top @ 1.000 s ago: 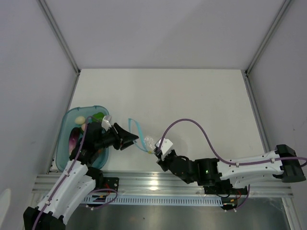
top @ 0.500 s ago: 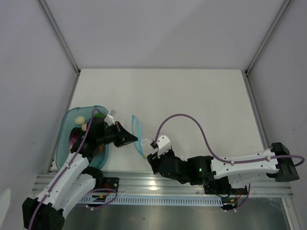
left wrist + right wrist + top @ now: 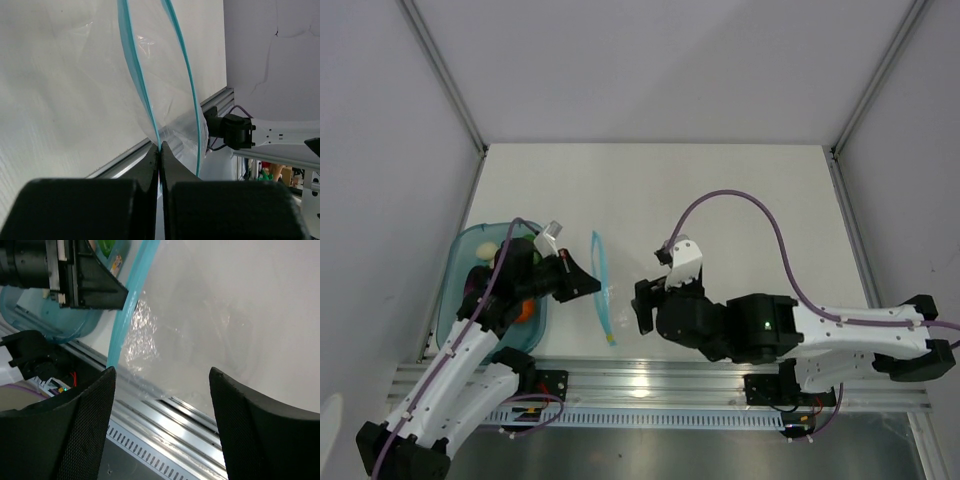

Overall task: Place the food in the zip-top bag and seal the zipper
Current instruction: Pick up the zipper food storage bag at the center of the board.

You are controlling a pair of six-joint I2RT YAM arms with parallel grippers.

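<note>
The clear zip-top bag point(image 3: 150, 335) lies between the two arms with its mouth spread. Its blue zipper point(image 3: 602, 285) runs as two strips point(image 3: 134, 65), which stand apart. My left gripper point(image 3: 594, 285) is shut on the nearer strip's edge, which shows pinched between its fingertips point(image 3: 160, 148). My right gripper point(image 3: 642, 305) hovers open just right of the bag, its fingers point(image 3: 95, 410) wide apart with nothing between them. The food stays in the teal tray point(image 3: 455, 300): an orange fruit point(image 3: 525, 311) and a pale egg point(image 3: 486, 249) show, while the left arm partly hides the rest.
The tray sits at the table's left edge beside the left arm. An aluminium rail point(image 3: 650, 380) runs along the near edge, right under the bag's lower corner. Grey walls close in the table on three sides.
My left gripper has shut on the bag's blue strip. My right gripper let go, opened wide and rose. The bag's mouth now stands spread.
</note>
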